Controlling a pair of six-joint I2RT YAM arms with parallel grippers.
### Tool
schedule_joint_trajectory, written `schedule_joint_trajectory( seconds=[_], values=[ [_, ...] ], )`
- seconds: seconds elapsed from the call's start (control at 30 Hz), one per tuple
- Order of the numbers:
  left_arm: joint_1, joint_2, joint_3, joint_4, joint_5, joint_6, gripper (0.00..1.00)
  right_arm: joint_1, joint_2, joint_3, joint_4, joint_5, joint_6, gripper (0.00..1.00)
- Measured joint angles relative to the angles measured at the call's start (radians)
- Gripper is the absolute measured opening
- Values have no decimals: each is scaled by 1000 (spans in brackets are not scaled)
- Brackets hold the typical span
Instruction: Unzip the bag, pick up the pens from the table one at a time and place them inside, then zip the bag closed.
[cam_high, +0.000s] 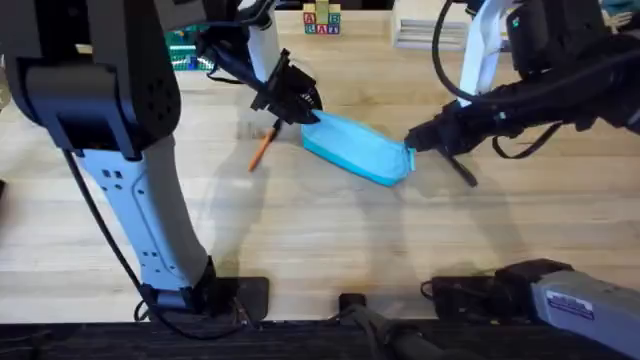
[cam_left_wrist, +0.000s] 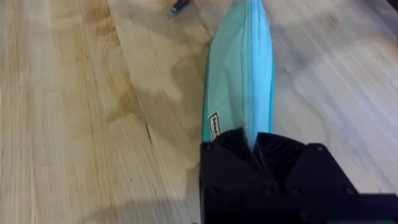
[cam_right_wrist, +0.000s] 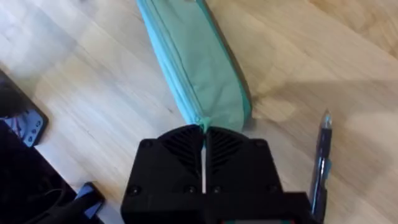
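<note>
On my overhead feed the light blue soft fabric pouch (cam_high: 358, 148) lies slantwise on the pale wood-grain tabletop (cam_high: 330, 240), one end up toward the far left, the other toward the near right. I have an arm at each end of it.

The left gripper (cam_high: 300, 108) sits at the far-left end. In its wrist view the black fingers (cam_left_wrist: 273, 155) are drawn together to a narrow gap with the pouch's end fabric (cam_left_wrist: 239, 74) pinched between them, the zipper line running away down the length of the pouch.

The right gripper (cam_high: 413, 140) is at the near-right end. Its wrist view shows the two black fingers (cam_right_wrist: 180, 146) pressed almost flush, only a thin seam between them, closed right on the tip of the pouch (cam_right_wrist: 193, 62) where the zipper ends. I cannot tell whether it has the pull cord or just fabric.

The overhead view gives me an orange pen with a dark end (cam_high: 260, 150) lying on the table just left of the pouch, near the left gripper. The thin dark pen (cam_high: 459, 166) lies just beside the right end of the pouch; the right wrist camera shows it (cam_right_wrist: 321, 158) clearly, close to the fingers, apart from the pouch. The left wrist view catches a dark tip (cam_left_wrist: 176, 7) on the wood beyond the pouch's far end.
</note>
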Motion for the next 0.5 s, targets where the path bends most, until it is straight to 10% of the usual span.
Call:
schedule_joint_trajectory(
  seconds=[0.5],
  values=[
    [3,0,0,1,0,0,42,94,0,0,142,16,56,31]
  ],
)
